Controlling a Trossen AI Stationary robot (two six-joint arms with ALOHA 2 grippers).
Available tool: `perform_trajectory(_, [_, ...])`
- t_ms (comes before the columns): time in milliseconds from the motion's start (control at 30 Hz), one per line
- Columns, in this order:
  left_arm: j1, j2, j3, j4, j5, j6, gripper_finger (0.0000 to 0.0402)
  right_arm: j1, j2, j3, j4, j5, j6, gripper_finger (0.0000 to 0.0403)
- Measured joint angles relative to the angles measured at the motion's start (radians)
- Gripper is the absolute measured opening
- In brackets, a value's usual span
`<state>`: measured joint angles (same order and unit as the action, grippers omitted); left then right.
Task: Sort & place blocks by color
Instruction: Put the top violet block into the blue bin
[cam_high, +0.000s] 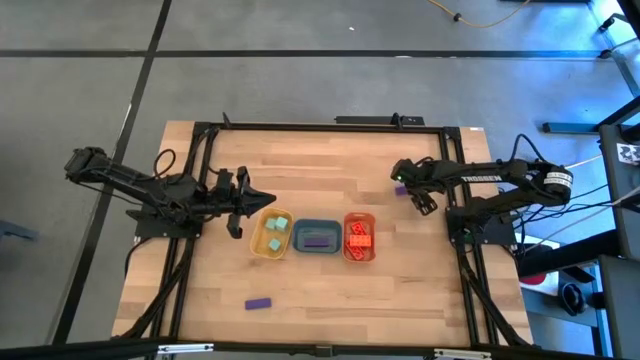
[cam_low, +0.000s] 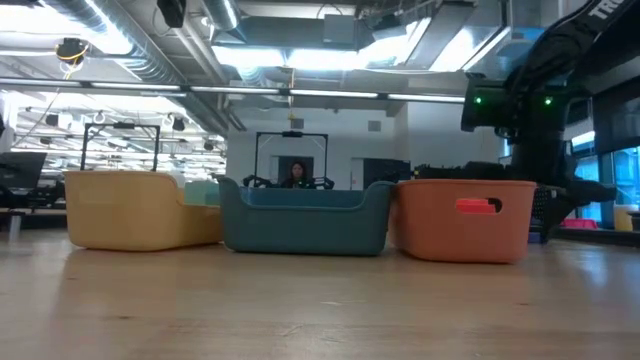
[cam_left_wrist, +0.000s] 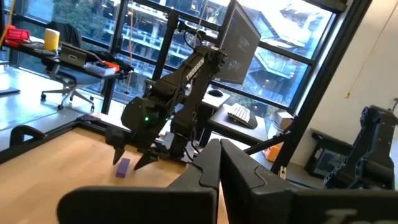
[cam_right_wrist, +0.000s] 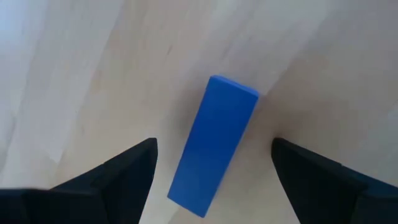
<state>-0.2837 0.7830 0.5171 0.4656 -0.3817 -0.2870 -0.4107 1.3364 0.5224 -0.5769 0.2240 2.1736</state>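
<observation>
My right gripper hangs open over a purple bar that lies flat on the table's right part. In the right wrist view its two fingers stand on either side of this bar without touching it. The left wrist view shows the same bar under the right arm. A second purple bar lies near the table's near edge. A third one is in the blue tray. Mint-green cubes sit in the yellow tray. Orange-red bricks fill the orange tray. My left gripper is shut and hovers by the yellow tray's far side.
The three trays stand side by side in the middle of the table, yellow, blue and orange in the low view. Bare wood lies all around them. A black frame borders the table. A person shows far behind in the room.
</observation>
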Motion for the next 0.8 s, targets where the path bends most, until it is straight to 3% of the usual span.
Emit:
perform_trajectory(267, [0.000, 0.000, 0.000, 0.000, 0.000, -0.024, 0.0000, -0.005, 0.003, 0.000, -0.018, -0.002, 0.021, 0.0303])
perform_trajectory(633, [0.000, 0.000, 0.000, 0.000, 0.003, -0.025, 0.0000, -0.005, 0.007, -0.003, -0.069, -0.040, -0.021, 0.0107])
perform_trajectory(800, [0.000, 0.000, 0.000, 0.000, 0.003, -0.026, 0.0000, -0.005, 0.007, -0.003, -0.070, -0.042, -0.069, 0.0105])
